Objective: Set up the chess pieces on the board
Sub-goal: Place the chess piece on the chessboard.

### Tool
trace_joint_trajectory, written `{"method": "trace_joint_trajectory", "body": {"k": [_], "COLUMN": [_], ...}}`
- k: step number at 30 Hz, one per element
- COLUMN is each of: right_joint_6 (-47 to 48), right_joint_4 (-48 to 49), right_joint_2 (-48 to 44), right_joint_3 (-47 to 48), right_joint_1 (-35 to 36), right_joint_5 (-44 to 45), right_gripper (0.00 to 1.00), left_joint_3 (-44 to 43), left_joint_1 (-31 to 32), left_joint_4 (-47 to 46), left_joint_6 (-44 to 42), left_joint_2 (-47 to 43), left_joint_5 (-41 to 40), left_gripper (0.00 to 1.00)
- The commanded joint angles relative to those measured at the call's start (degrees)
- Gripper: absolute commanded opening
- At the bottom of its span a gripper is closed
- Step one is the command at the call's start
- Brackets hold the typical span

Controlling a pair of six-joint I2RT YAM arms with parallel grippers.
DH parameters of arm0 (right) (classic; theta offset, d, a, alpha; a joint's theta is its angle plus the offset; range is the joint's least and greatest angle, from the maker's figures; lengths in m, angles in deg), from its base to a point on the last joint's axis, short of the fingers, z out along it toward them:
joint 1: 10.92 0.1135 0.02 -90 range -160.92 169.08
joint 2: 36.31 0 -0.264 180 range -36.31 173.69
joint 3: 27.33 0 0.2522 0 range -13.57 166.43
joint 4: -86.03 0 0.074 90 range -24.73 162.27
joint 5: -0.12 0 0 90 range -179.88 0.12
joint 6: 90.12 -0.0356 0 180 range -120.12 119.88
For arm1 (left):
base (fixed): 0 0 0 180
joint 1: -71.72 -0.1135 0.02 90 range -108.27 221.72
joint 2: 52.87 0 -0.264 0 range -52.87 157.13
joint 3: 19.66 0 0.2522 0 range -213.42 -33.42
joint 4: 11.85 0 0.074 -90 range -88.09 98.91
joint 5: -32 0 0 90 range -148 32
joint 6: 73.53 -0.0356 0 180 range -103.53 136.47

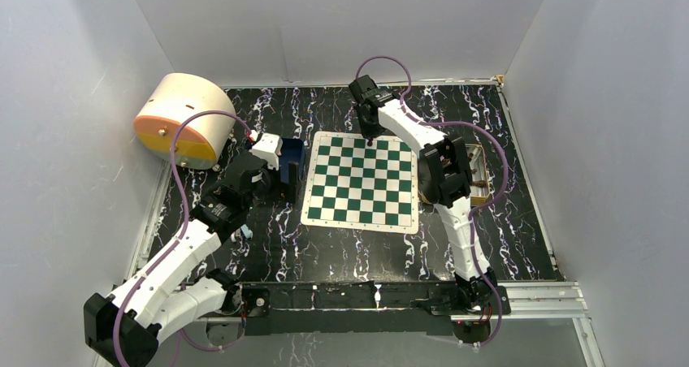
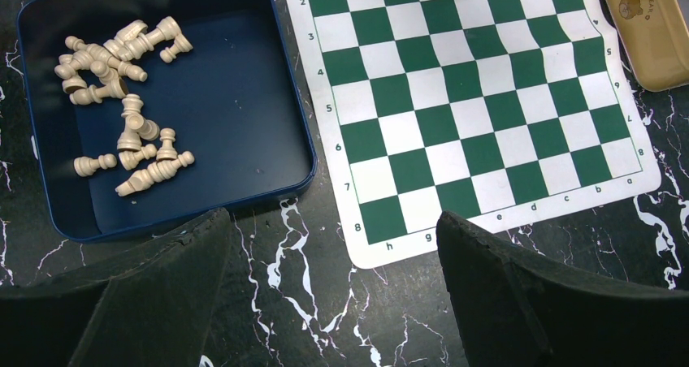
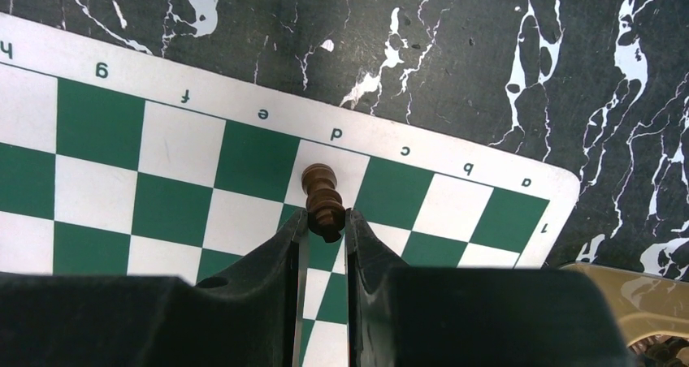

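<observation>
The green and white board (image 1: 361, 182) lies flat in the middle of the table and bears no standing pieces. My right gripper (image 3: 326, 221) is shut on a dark brown chess piece (image 3: 322, 198), held over the white square in column d of the board's far row (image 3: 325, 162); in the top view the gripper (image 1: 370, 136) is at the board's far edge. My left gripper (image 2: 333, 237) is open and empty, hovering over the table just off the board's left edge. Several cream chess pieces (image 2: 122, 99) lie in a blue tray (image 2: 244, 83).
A gold tin tray (image 1: 479, 176) sits right of the board, partly behind the right arm; it also shows in the left wrist view (image 2: 650, 26). A white and orange drum (image 1: 183, 119) stands at the far left. White walls enclose the table.
</observation>
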Motion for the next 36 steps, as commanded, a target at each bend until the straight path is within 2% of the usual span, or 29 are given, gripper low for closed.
{"method": "trace_joint_trajectory", "body": {"k": [1,7,18,24,27,31,36], "right_joint_6": [-0.8,-0.8,-1.1,-1.7,-1.5,-0.9,-1.0], "right_joint_4": [-1.7,-2.2,-2.4,-3.3,-2.2,0.1,1.5], "right_joint_2": [-3.0,-2.3,-3.6,-9.9,-15.7,-23.7,-31.6], "right_joint_3": [3.0,3.2,3.7,-0.8,-7.7,-16.9,-25.5], "right_joint_1": [-0.8,-0.9,-0.9,-1.4,-2.6,-4.7,-7.5], "right_joint_5": [0.3,0.0,-1.7,-3.9,-4.6,-4.1,0.7], "right_gripper": [0.23,0.27,0.53,0.60,0.58,0.49,0.37], "left_joint_3": [0.4,0.4,0.4,0.5,0.5,0.8,0.6], "left_joint_1": [-0.4,-0.4,-0.4,-0.4,-0.4,-0.4,-0.4], "left_joint_4": [-0.6,-0.6,-0.6,-0.6,-0.4,-0.4,-0.7], "left_joint_6": [-0.3,-0.3,-0.3,-0.3,-0.4,-0.3,-0.2], "left_joint_2": [-0.5,-0.4,-0.3,-0.2,-0.5,-1.3,-0.7], "left_joint_5": [0.0,0.0,0.0,0.0,0.0,-0.3,1.2], "left_gripper": [0.94,0.94,0.94,0.94,0.94,0.94,0.94]}}
